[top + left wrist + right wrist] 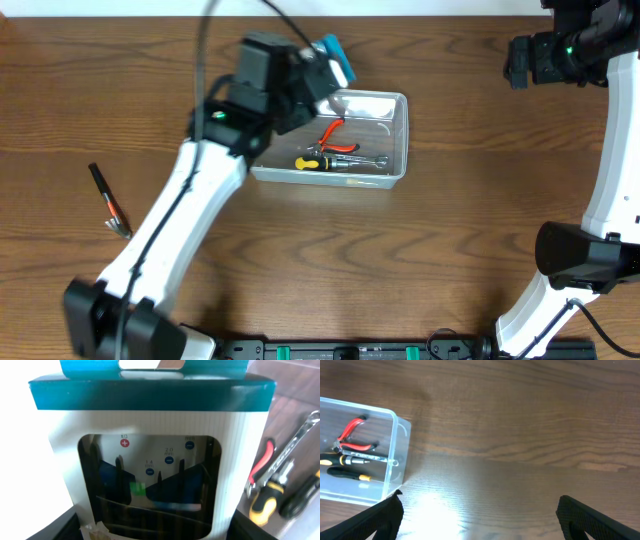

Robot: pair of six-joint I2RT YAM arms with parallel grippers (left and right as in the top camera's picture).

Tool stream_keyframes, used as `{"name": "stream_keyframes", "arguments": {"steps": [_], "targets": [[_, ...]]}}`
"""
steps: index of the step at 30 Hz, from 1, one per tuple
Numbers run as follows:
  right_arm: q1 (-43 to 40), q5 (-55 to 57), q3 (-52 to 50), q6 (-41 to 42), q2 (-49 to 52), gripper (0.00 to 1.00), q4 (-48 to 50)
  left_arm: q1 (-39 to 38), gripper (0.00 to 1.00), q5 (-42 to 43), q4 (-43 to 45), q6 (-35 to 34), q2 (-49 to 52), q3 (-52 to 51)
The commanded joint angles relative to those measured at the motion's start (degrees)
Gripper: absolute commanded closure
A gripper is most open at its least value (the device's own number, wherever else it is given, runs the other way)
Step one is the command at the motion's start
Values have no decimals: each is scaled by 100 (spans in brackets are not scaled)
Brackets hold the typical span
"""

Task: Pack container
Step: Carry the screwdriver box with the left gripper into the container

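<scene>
The clear plastic container (395, 140) sits at the table's middle; it also shows in the right wrist view (395, 455). Inside lie red-handled pliers (335, 137), a silver wrench (362, 160) and a yellow-and-black screwdriver (312, 162). My left gripper (322, 72) is shut on a small blue-and-white box (150, 455) of screwdriver bits and holds it above the container's back edge. In the left wrist view the box fills the frame, with the pliers (261, 467) and the wrench (295, 442) to its right. My right gripper (479, 520) is open and empty, high at the far right.
A black tool with an orange tip (106, 198) lies on the wood table at the left. The right arm's base (580, 255) stands at the right front. The table's front edge holds a black rail (350, 350).
</scene>
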Motion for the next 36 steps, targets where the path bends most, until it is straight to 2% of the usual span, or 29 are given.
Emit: {"name": "stream_keyframes", "arguments": {"steps": [1,7,15,18,19,22,29,36], "targets": [[-4,-46,-28,61,35,1,-35,-122,94,-28,50,413,579,57],[-4,-48,-28,61,35,1,-31,-205,94,-11,-59,389,1519,55],[-4,-46,-28,59,35,1,-22,-203,93,-13,-72,131,2092,44],[-4,-46,-28,59,35,1,-24,-203,83,-11,-155,131,2210,44],[-4,-46,-28,59,35,1,-22,-203,71,-11,-192,131,2234,44],[-4,-46,-28,59,35,1,-22,-203,48,-13,-271,129,2258,39],[-4,-46,-28,59,37,1,-24,-203,23,-17,-275,129,2247,39],[-4,-46,-28,59,35,1,-26,-203,11,-68,-278,129,2033,42]]}}
